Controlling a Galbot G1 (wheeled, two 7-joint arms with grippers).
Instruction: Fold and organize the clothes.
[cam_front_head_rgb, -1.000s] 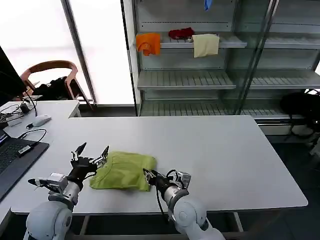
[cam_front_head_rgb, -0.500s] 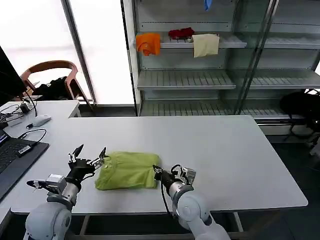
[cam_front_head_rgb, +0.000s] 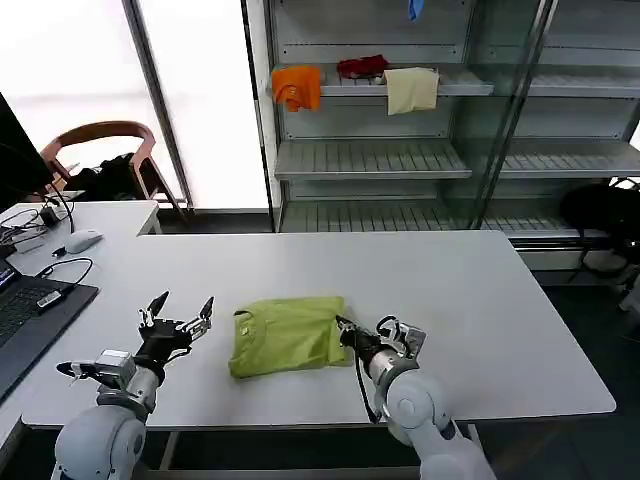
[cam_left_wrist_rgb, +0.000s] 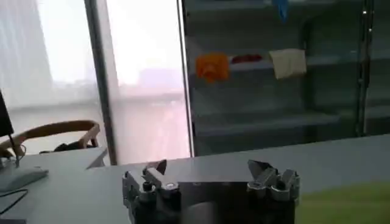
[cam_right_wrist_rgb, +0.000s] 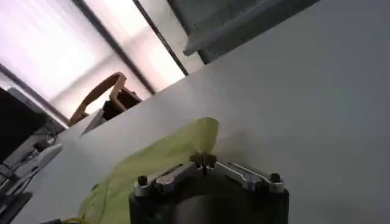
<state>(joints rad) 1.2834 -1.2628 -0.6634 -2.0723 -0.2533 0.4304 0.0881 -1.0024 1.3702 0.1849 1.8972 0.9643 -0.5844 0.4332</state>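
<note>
Clothes here means one lime yellow-green T-shirt (cam_front_head_rgb: 289, 335), which we see folded into a compact, roughly rectangular bundle on the white table (cam_front_head_rgb: 480, 300), near the front edge and a little left of the middle. Its ribbed collar sits at the bundle's left end, and the cloth looks thin and plain, with a few soft creases. We find no print, label or writing on it.

On the shirt's right side, our right gripper (cam_front_head_rgb: 347, 331) has its fingers brought together, pinching the right edge of the cloth; the right wrist view shows the fingertips meeting on the green hem (cam_right_wrist_rgb: 204, 159). Our left gripper (cam_front_head_rgb: 180, 318) hovers just left of the bundle with its fingers spread wide apart, holding nothing and not touching the shirt.

On the far shelf we see an orange cloth (cam_front_head_rgb: 297, 86), a red cloth (cam_front_head_rgb: 362, 66) and a cream cloth (cam_front_head_rgb: 411, 89), well apart from the table.
</note>
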